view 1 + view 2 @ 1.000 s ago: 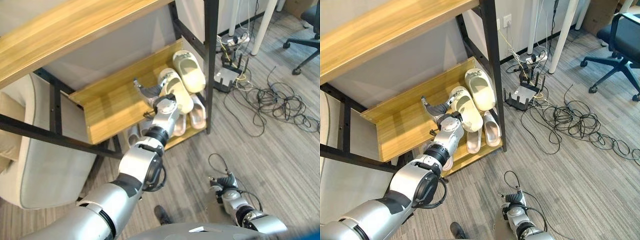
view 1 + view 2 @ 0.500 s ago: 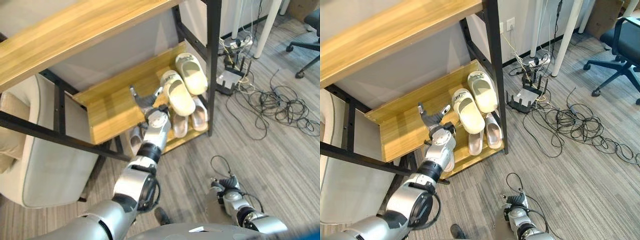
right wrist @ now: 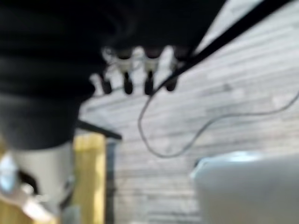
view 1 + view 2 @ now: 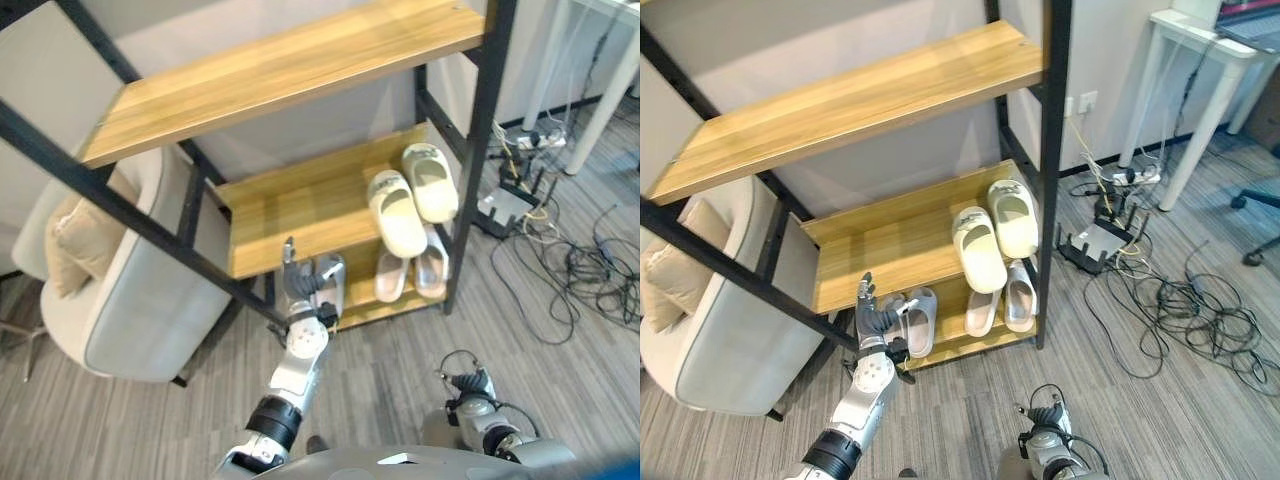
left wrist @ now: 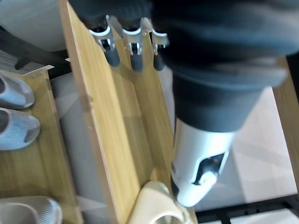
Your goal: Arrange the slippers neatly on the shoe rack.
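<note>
Right now my left hand (image 4: 878,322) hangs in front of the shoe rack (image 4: 890,265), fingers straight and spread, holding nothing; its wrist view shows the fingertips (image 5: 113,55) loose over the wooden board. My right hand (image 4: 472,386) rests low near the floor, its fingers spread and empty.

Two cream slippers (image 4: 978,248) lie side by side on the middle shelf, toes pointing to the back, looking tidy. On the bottom shelf a pale pair (image 4: 1005,299) lies under them, and a grey slipper (image 4: 918,320) sits just beside my left hand, close to the front edge.

I judge these to be light foam or rubber, soft enough to flex under a pinch and not fragile. For the grey one I would take hold across the strap or along the sole's side edge; the smooth sole may slide on the wood.
</note>
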Available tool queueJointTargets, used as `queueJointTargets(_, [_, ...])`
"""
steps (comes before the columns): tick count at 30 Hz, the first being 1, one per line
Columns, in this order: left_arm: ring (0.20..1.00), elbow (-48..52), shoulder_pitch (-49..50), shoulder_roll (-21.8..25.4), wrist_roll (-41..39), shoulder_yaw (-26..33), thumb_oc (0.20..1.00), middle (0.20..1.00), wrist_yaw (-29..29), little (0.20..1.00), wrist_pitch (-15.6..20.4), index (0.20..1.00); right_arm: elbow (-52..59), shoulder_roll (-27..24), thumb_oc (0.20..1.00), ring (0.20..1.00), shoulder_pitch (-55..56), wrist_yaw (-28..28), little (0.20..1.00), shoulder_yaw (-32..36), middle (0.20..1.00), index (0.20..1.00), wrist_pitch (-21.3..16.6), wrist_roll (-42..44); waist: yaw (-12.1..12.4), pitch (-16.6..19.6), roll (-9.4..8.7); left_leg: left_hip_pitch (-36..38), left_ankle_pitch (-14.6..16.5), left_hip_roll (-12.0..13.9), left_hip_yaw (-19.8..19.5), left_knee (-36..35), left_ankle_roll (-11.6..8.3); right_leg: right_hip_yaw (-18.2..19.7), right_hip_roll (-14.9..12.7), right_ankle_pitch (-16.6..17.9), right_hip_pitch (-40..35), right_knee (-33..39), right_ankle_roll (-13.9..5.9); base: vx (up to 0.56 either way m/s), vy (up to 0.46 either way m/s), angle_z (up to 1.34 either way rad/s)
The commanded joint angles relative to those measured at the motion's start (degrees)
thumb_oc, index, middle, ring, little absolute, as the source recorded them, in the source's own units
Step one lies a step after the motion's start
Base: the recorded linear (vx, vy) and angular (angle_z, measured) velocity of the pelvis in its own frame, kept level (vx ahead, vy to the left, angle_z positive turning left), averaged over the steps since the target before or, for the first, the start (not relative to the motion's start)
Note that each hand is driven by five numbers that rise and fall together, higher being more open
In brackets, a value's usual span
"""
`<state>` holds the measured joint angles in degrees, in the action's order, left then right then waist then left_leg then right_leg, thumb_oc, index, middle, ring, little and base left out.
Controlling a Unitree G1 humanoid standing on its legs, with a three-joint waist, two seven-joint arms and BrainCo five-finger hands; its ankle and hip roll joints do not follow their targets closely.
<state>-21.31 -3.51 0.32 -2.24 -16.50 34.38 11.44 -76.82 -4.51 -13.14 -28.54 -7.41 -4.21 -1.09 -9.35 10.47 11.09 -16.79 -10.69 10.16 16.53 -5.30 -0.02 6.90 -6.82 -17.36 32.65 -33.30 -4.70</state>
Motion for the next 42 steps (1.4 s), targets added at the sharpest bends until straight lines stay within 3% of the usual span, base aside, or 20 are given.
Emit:
queueJointTargets(1, [1.000, 3.8, -0.7, 1.1, 5.6, 2.4, 1.000, 1.000, -3.3, 1.000, 0.7, 1.000, -4.5, 1.4, 1.000, 1.000, -4.1, -1.2, 1.000, 0.5, 1.000, 1.000, -2.1, -1.4, 0.2, -1.8, -2.83, 8.6, 5.5, 0.2, -4.0, 0.3, -7.78, -3.5, -5.0, 19.2, -22.4, 38.3, -5.73, 0.00, 0.013, 0.04])
queueJointTargets(3, [1.000, 5.0, 2.0, 1.4, 5.4, 2.1, 1.000, 1.000, -5.7, 1.000, -1.6, 1.000, -3.7, 1.5, 1.000, 1.000, -3.3, -1.6, 1.000, -0.1, 1.000, 1.000, -2.2, -2.3, 0.7, -1.6, -3.40, 8.9, 5.7, 0.0, -4.5, 0.3, -7.50, -4.1, -5.1, 19.1, -23.3, 38.3, -6.03, 0.00, 0.016, 0.06])
queueJointTargets(10, [1.000, 5.4, 7.0, 2.7, 7.9, 0.0, 1.000, 1.000, -9.2, 1.000, -2.9, 1.000, -2.2, 1.9, 1.000, 1.000, -1.2, -2.4, 1.000, -1.6, 1.000, 1.000, -2.3, -4.4, 1.4, -1.6, -5.16, 9.8, 6.2, -0.6, -5.9, 0.3, -6.64, -5.6, -5.5, 18.7, -25.4, 38.3, -6.44, -0.01, 0.028, 0.09])
queueJointTargets(18, [1.000, 6.6, 8.0, 7.1, 11.4, -3.6, 1.000, 1.000, -14.2, 1.000, -2.1, 1.000, -1.1, 2.7, 1.000, 1.000, 1.9, -2.2, 1.000, -1.9, 1.000, 1.000, -3.5, -5.2, 1.9, -1.4, -7.08, 10.8, 6.7, -1.1, -7.2, 0.3, -6.14, -7.5, -5.7, 18.2, -27.6, 38.3, -6.82, -0.02, 0.045, 0.12])
queueJointTargets(21, [1.000, 6.7, 8.0, 8.4, 11.0, -4.2, 1.000, 1.000, -18.9, 1.000, -3.1, 1.000, -0.6, 3.1, 1.000, 1.000, 3.3, -1.6, 1.000, -1.7, 1.000, 1.000, -3.9, -4.8, 2.1, -1.2, -7.92, 11.2, 7.0, -1.1, -7.5, 0.3, -6.00, -8.1, -5.9, 18.0, -28.4, 38.3, -7.00, -0.03, 0.051, 0.07])
queueJointTargets(22, [1.000, 7.3, 8.2, 9.6, 9.5, -2.8, 1.000, 1.000, -19.5, 1.000, -2.4, 1.000, 2.7, -1.2, 1.000, 1.000, 10.4, 1.5, 1.000, -2.8, 1.000, 1.000, -5.3, -5.0, 1.7, -1.3, -8.30, 11.5, 7.1, -1.1, -7.3, 0.3, -6.00, -8.1, -6.0, 17.9, -28.6, 38.3, -7.10, -0.06, 0.054, 0.02])
queueJointTargets(24, [1.000, 9.9, 10.1, 12.6, 5.9, -0.8, 1.000, 1.000, -22.5, 1.000, -1.6, 1.000, 19.4, -7.8, 1.000, 1.000, 23.5, 7.3, 1.000, -5.2, 1.000, 1.000, -7.9, -3.9, 0.2, -1.8, -9.46, 11.7, 7.2, -0.7, -6.7, 0.3, -6.23, -7.6, -5.9, 18.0, -28.4, 38.3, -7.38, -0.09, 0.029, 0.07])
queueJointTargets(25, [1.000, 10.6, 11.5, 17.1, 4.3, -1.9, 1.000, 1.000, -26.7, 1.000, -1.1, 1.000, 27.8, -12.4, 1.000, 1.000, 29.9, 10.1, 1.000, -5.5, 1.000, 1.000, -9.3, -3.5, -0.5, -2.2, -10.19, 12.0, 7.6, -0.5, -6.7, 0.3, -6.31, -7.8, -5.9, 17.9, -28.8, 38.3, -7.61, -0.07, 0.050, 0.05])
queueJointTargets(28, [1.000, 9.8, 12.3, 17.8, 3.0, -0.9, 1.000, 1.000, -30.1, 1.000, -2.7, 1.000, 29.8, -13.1, 1.000, 1.000, 31.2, 11.7, 1.000, -3.4, 1.000, 1.000, -8.5, -3.1, -0.8, -2.2, -11.03, 12.5, 7.8, -0.5, -6.9, 0.3, -6.25, -8.1, -5.9, 17.8, -29.5, 38.3, -7.84, -0.02, 0.047, -0.07])
queueJointTargets(30, [1.000, 9.9, 13.9, 19.3, 3.8, 0.3, 1.000, 1.000, -32.8, 1.000, -3.9, 1.000, 35.5, -13.2, 1.000, 1.000, 34.2, 14.4, 1.000, -0.5, 1.000, 1.000, -5.9, -2.6, -0.8, -1.8, -12.36, 13.0, 8.1, -0.7, -7.2, 0.3, -5.98, -8.6, -6.2, 17.7, -30.3, 38.3, -8.06, -0.02, 0.060, 0.03])
queueJointTargets(34, [1.000, 8.9, 15.0, 21.0, 4.8, 0.4, 1.000, 1.000, -34.8, 1.000, -4.1, 1.000, 37.8, -13.4, 1.000, 1.000, 36.0, 15.8, 1.000, 0.9, 1.000, 1.000, -4.6, -2.1, -0.5, -1.4, -13.70, 13.0, 8.3, -0.9, -7.8, 0.3, -5.63, -9.0, -6.5, 17.5, -30.8, 38.3, -8.35, -0.02, 0.046, 0.01])
queueJointTargets(40, [1.000, 6.3, 16.0, 22.6, 9.8, 3.5, 1.000, 1.000, -35.7, 1.000, -8.1, 1.000, 40.4, -13.4, 1.000, 1.000, 36.1, 17.6, 1.000, 2.6, 1.000, 1.000, -4.1, -1.1, 0.1, -1.5, -15.59, 12.5, 8.4, -1.4, -8.4, 0.3, -4.88, -9.2, -7.1, 18.0, -30.7, 38.3, -9.17, -0.03, 0.043, 0.06])
queueJointTargets(41, [1.000, 6.2, 16.4, 23.5, 12.0, 4.5, 1.000, 1.000, -35.7, 1.000, -9.6, 1.000, 40.9, -13.5, 1.000, 1.000, 36.1, 18.5, 1.000, 2.5, 1.000, 1.000, -4.0, -0.7, 0.1, -1.5, -15.85, 12.4, 8.4, -1.5, -8.4, 0.3, -4.77, -9.2, -7.1, 18.0, -30.6, 38.3, -9.26, -0.05, 0.037, 0.02])
queueJointTargets(42, [1.000, 5.2, 17.4, 23.9, 16.3, 8.2, 1.000, 1.000, -36.3, 1.000, -15.0, 1.000, 41.6, -13.4, 1.000, 1.000, 35.6, 20.2, 1.000, 2.5, 1.000, 1.000, -3.7, -0.3, 0.5, -1.4, -16.28, 12.2, 8.4, -1.6, -8.6, 0.3, -4.59, -9.2, -7.2, 18.2, -30.5, 38.3, -9.46, -0.06, 0.029, 0.01])
